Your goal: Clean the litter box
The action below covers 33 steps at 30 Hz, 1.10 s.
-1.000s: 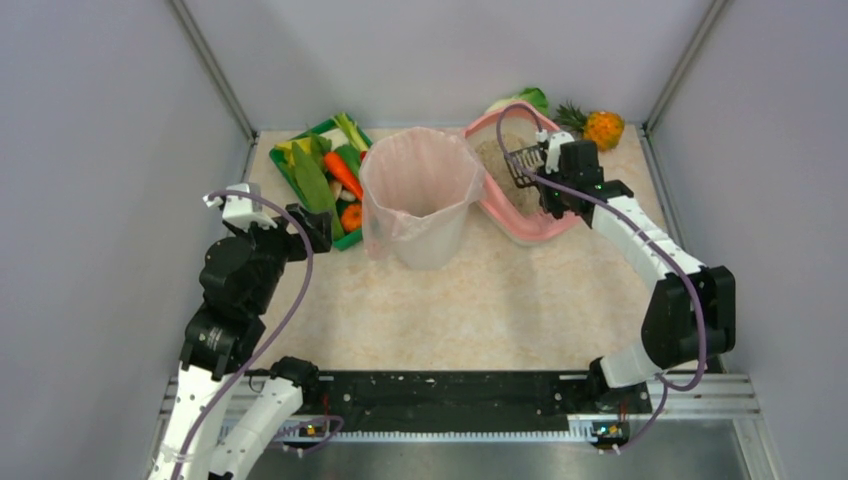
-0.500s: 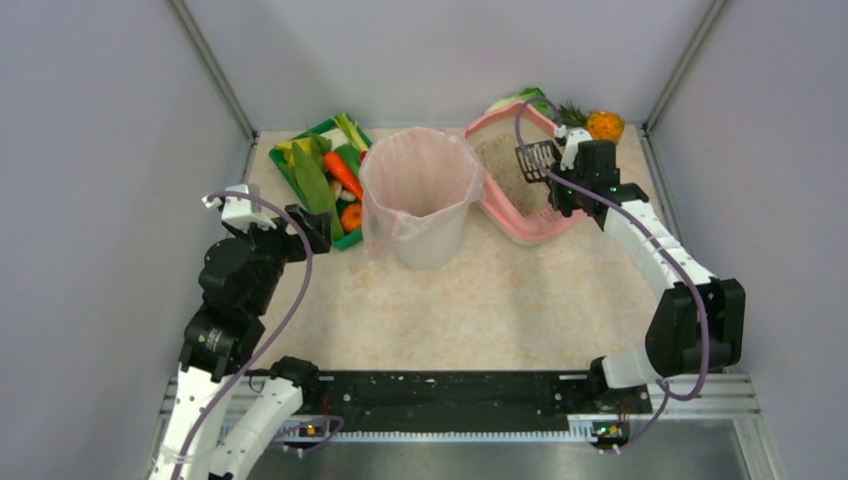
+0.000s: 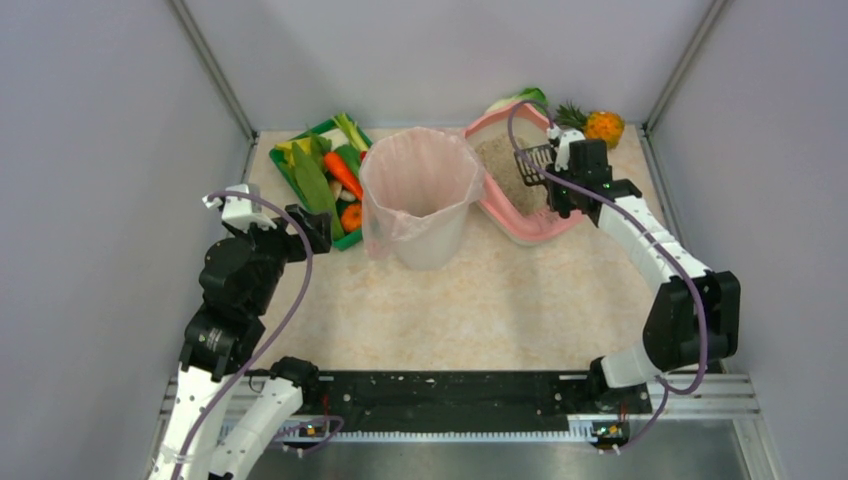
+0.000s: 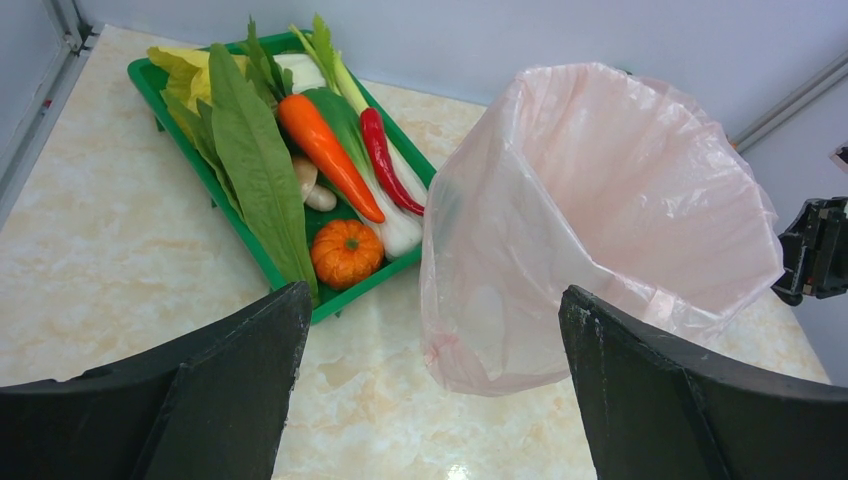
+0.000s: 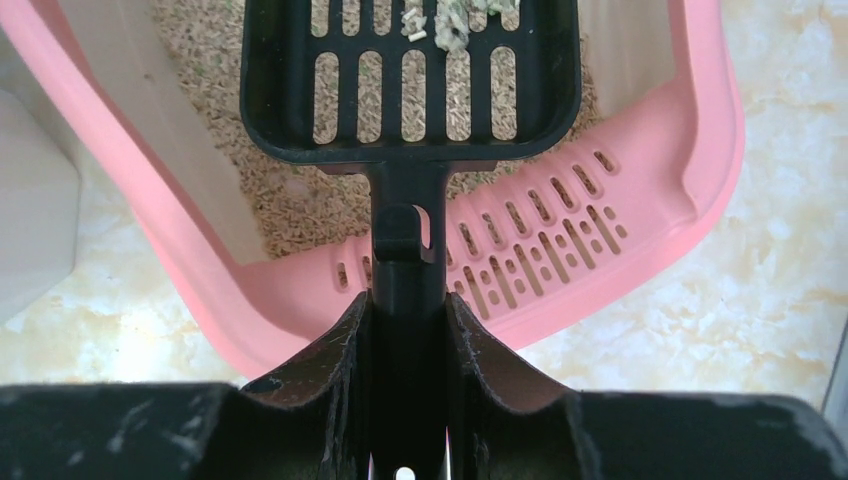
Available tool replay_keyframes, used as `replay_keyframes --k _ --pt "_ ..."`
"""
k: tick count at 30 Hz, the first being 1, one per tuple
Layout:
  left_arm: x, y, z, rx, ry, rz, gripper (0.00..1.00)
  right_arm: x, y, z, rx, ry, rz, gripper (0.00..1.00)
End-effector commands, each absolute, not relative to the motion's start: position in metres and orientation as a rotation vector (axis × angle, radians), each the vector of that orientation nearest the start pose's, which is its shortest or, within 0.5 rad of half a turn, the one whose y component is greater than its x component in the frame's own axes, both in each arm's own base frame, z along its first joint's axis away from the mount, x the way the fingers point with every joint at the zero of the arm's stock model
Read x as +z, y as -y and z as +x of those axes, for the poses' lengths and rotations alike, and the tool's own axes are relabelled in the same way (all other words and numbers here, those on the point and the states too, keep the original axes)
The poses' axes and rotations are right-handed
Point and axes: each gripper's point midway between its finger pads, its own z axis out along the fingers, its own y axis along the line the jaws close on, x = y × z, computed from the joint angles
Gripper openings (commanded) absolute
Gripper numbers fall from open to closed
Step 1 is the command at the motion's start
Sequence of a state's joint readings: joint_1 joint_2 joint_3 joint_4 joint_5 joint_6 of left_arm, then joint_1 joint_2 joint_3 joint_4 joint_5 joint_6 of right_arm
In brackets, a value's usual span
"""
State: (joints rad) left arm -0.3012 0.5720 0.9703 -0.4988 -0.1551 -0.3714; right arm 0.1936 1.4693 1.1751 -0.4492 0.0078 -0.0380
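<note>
The pink-lined bin (image 3: pixel 420 190) stands upright at the middle of the far half of the desk (image 3: pixel 500 300). The pink litter box (image 5: pixel 690 150) lies just to the right of the bin, angled, its left rim close beside the bin's wall with only a thin strip of desk showing between them. Its slotted lip (image 5: pixel 540 250) is at the end nearer the arm bases, and grey-beige litter (image 5: pixel 290 200) fills the tray. The right hand (image 5: pixel 408 330) is clamped on the handle of a black slotted scoop (image 5: pixel 410 90). The handle crosses above the slotted lip, and the blade sits over the litter with a few pale clumps at its far edge; whether the blade touches the litter cannot be told. Left of the bin, the green tray (image 4: pixel 150 80) of vegetables has its corner just beside the bin's base. The left hand (image 4: pixel 430 310) hovers off the desk at the bin's near-left, its 2 fingers spread wide and holding nothing. A pineapple (image 3: pixel 600 127) sits in the far corner, right of the bin and beyond the litter box. Nearer than the bin, a broad stretch of desk runs to the arm bases.
</note>
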Motion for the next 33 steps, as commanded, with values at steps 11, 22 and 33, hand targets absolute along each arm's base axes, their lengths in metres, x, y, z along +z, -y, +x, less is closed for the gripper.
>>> replay_keyframes --k 11,22,33 --pt "0.35 0.06 0.242 -0.367 -1.644 -0.179 0.99 0.2 -0.078 0.405 0.065 -2.18 -0.274 0.0" --pt "0.352 0.061 0.246 -0.365 -1.631 -0.172 0.99 0.244 -0.073 0.397 0.033 -2.056 -0.326 0.0" --pt "0.353 0.065 0.248 -0.39 -1.625 -0.163 0.99 0.293 -0.072 0.396 0.007 -2.046 -0.363 0.0"
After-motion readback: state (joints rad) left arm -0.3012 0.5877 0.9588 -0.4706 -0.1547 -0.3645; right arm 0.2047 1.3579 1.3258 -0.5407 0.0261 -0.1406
